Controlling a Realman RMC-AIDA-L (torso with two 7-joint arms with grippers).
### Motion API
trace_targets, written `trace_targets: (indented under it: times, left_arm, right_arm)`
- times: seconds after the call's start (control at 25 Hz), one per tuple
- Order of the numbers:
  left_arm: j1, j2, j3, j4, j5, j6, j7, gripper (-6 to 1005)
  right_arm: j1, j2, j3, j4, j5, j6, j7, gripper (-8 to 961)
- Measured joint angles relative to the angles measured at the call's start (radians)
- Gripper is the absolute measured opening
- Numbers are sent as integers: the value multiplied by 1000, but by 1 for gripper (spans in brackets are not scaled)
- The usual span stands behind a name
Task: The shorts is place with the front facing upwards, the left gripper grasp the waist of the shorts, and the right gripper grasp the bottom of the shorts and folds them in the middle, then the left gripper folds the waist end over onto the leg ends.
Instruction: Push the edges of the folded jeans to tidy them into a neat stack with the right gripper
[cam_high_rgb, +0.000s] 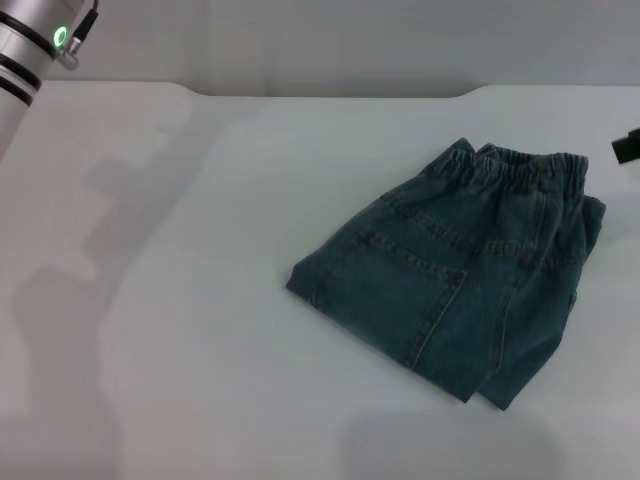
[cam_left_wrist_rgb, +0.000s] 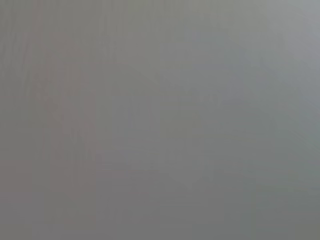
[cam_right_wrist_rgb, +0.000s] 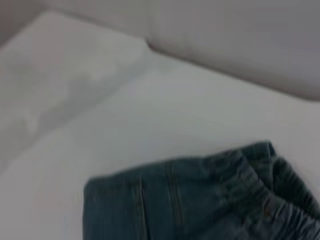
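White tabletop (cam_high_rgb: 200, 350) bears the folded shorts (cam_high_rgb: 450, 290); both arms sit apparently clear, their fingers' spread impossible to tell.

Before me lies a pale, glossy white counter (cam_high_rgb: 200, 300); behind its notched far edge stands a plain grey wall (cam_high_rgb: 350, 40).

Left arm (cam_high_rgb: 25, 55) raised, right hand (cam_high_rgb: 627, 147) aside.

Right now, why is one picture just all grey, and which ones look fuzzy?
Left wrist view: plain grey blur, nothing recognisable. Right wrist view: soft and out of focus, though the shorts show. Head view: sharpest, with faint arm shadows on the table.
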Motion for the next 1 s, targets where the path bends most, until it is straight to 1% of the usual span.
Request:
trace_targets:
  times: [0.04, 0.08, 0.12, 0.16, 0.28, 0.32, 0.44, 0.52, 0.6, 0.68, 0.8, 0.84, 0.88, 0.92, 1.0]
  left_arm:
    - [0, -1, 4, 2, 0, 0, 0, 828]
    - [-1, -2, 8, 3, 0, 0, 0, 828]
    - [-1, -2, 13, 4, -2, 0, 0, 828]
    - [-1, -2, 18, 5, -4, 0, -1, 828]
    - [0, -2, 27, 6, -5, 0, -5, 828]
    - [0, -2, 27, 6, -5, 0, -5, 828]
    - [0, -4, 43, 6, -6, 0, -8, 828]
    - [-1, -4, 50, 6, -6, 0, -8, 828]
    - [-1, -4, 54, 7, -7, 1, -9, 828]
    - [-1, -4, 59, 7, -7, 3, -9, 828]
    - [2, -4, 66, 7, -7, 6, -9, 827]
    - [6, -4, 68, 11, -7, 9, -10, 827]
    - [9, -5, 71, 13, -8, 10, -10, 827]
    - [11, -5, 74, 16, -8, 11, -10, 827]
    - [13, -6, 76, 18, -9, 12, -11, 827]
  right_arm:
    - [10, 0, -14, 0, -18, -11, 1, 346]
    - [23, 0, -51, 1, -50, -34, 2, 346]
    - [23, 0, -51, 1, -50, -34, 2, 346]
    - [32, 0, -104, 1, -75, -50, 2, 346]
    - [42, 5, -194, 1, -118, -60, -15, 345]
    - [42, 5, -194, 1, -118, -60, -15, 345]
    - [47, 11, -248, 3, -141, -52, -63, 345]
    - [47, 19, -260, -3, -142, -49, -131, 345]
    - [44, 33, -267, -24, -142, -49, -220, 345]
    - [43, 40, -267, -33, -142, -46, -287, 345]
    - [46, 44, -265, -19, -142, -25, -368, 345]
    - [46, 44, -265, -19, -142, -25, -368, 344]
    - [38, 54, -260, -14, -141, 17, -387, 344]
    - [38, 54, -260, -14, -141, 17, -387, 343]
    - [21, 65, -248, -12, -141, 86, -387, 342]
